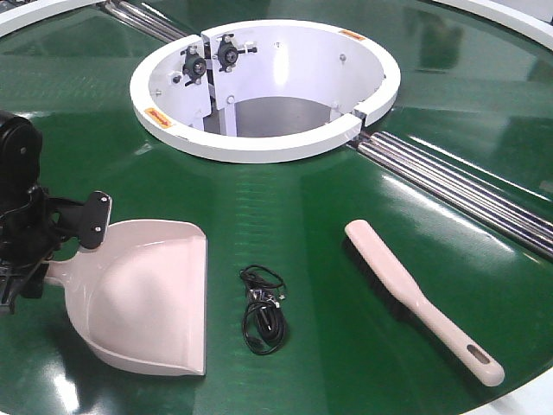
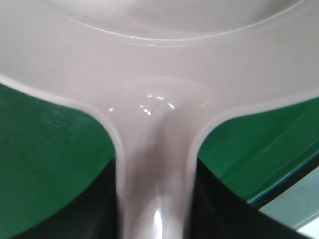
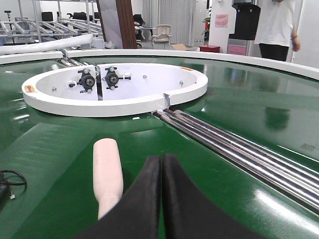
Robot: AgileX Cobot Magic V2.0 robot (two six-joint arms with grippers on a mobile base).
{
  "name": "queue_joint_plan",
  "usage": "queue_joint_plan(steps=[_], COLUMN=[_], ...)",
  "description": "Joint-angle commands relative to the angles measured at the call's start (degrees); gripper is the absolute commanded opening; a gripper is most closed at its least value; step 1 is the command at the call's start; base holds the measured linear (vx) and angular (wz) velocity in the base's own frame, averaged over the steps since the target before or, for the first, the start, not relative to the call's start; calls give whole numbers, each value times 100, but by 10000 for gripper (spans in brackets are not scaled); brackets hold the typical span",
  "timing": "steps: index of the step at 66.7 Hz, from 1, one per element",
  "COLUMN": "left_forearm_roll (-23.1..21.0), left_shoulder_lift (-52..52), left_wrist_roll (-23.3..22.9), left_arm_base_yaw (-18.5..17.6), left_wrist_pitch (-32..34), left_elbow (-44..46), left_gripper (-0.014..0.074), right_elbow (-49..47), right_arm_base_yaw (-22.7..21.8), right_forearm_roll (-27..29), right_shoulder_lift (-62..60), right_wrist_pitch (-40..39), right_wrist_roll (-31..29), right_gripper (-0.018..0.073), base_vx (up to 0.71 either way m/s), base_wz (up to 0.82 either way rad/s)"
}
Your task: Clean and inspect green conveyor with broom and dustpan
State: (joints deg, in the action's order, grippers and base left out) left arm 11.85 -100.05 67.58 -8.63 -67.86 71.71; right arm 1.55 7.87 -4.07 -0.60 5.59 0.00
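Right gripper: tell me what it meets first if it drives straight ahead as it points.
Likely the white ring housing, near where the rollers end; only bare green conveyor lies before it. The broom sits just left of the right gripper. Depth unclear.

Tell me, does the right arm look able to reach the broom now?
Probably yes. The broom lies free on the green conveyor just left of the right gripper, nothing between them; its jaws are shut and must open first.

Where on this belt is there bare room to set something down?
Bare green conveyor between white ring and dustpan; between black cable and broom; between broom and silver rollers. Crowded: the narrow gap between dustpan and cable.
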Motion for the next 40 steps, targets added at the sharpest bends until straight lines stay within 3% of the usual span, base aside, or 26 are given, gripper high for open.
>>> queue_joint_plan(steps=[1,12,25,40], left_forearm_roll=[1,1,1,1], left_shoulder_lift=[223,223,223,223], left_wrist_roll=[-41,-41,-41,-41], left_arm_base_yaw=[-34,-34,-34,-34], left_wrist_pitch=[-70,-70,-70,-70], left_elbow=[174,174,174,174], left_gripper=[-7,-7,-7,-7], right_elbow=[68,54,-8,-1140], right_arm_base_yaw=[-44,-44,-44,-44], right_forearm_roll=[-40,-40,-13,-49], right_shoulder_lift=[-102,-102,-102,709], right_wrist_pitch=[-451,-808,-2417,-1639], right_wrist_roll=[0,0,315,664], right_gripper=[-10,-10,-10,-10], base_vx=[0,0,0,0], base_wz=[0,0,0,0])
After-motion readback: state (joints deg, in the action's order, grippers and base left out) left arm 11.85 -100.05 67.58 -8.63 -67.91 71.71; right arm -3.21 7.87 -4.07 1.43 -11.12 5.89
